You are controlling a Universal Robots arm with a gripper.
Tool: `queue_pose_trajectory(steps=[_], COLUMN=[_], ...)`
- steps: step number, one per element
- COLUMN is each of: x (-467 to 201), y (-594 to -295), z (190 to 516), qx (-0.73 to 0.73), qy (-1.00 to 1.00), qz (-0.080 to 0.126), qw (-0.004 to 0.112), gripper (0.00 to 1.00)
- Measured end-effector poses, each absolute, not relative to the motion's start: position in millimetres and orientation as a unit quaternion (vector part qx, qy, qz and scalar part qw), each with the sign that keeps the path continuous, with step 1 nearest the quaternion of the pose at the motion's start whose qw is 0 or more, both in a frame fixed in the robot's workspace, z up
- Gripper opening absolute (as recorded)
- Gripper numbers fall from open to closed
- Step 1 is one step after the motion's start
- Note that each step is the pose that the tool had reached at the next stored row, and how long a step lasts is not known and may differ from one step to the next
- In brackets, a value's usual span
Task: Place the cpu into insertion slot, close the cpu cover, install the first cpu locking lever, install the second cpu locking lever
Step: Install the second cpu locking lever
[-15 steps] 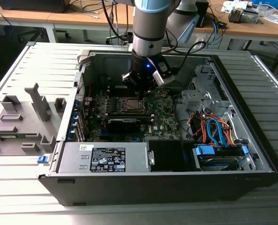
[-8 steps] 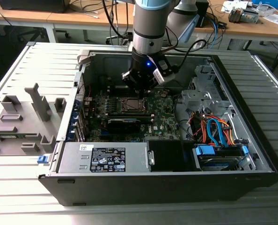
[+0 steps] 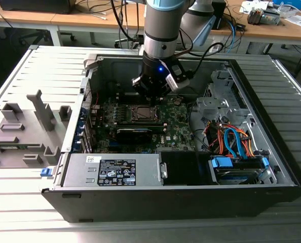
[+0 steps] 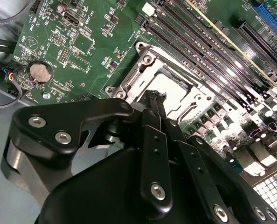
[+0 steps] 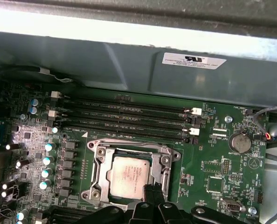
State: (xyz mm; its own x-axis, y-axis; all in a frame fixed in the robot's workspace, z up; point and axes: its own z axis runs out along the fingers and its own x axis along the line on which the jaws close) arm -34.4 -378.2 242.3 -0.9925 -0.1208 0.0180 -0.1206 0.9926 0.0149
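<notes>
Cpu (image 5: 128, 176) sat seated in the insertion slot (image 5: 162, 161), cover (image 5: 97, 164) lying flat over it; the gripper (image 4: 156, 97), jaws pinched together and empty, hung just above the slot's edge, apparently to work the latch.

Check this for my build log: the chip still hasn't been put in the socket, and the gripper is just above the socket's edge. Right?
Not quite. The chip already lies in the socket, with the metal cover framing it, as the first wrist view shows. The rest holds: the gripper is at the socket's edge, fingertips together.
</notes>
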Motion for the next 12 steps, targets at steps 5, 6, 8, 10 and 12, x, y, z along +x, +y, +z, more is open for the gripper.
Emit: queue_pose_trajectory(steps=[5, 6, 8, 10, 12], x=[-34.4, -34.4, -34.4, -34.4, -34.4], y=[-381.3, -382.3, -384.7, -386.6, -389.2], z=[242.4, 242.4, 242.4, 242.4, 242.4], qx=[0.06, 0.061, 0.061, 0.061, 0.06], qy=[-0.998, -0.998, -0.998, -0.998, -0.998], qz=[-0.007, -0.007, -0.007, -0.007, -0.007], qw=[0.009, 0.009, 0.009, 0.009, 0.009], gripper=[0.11, 0.11, 0.11, 0.11, 0.11])
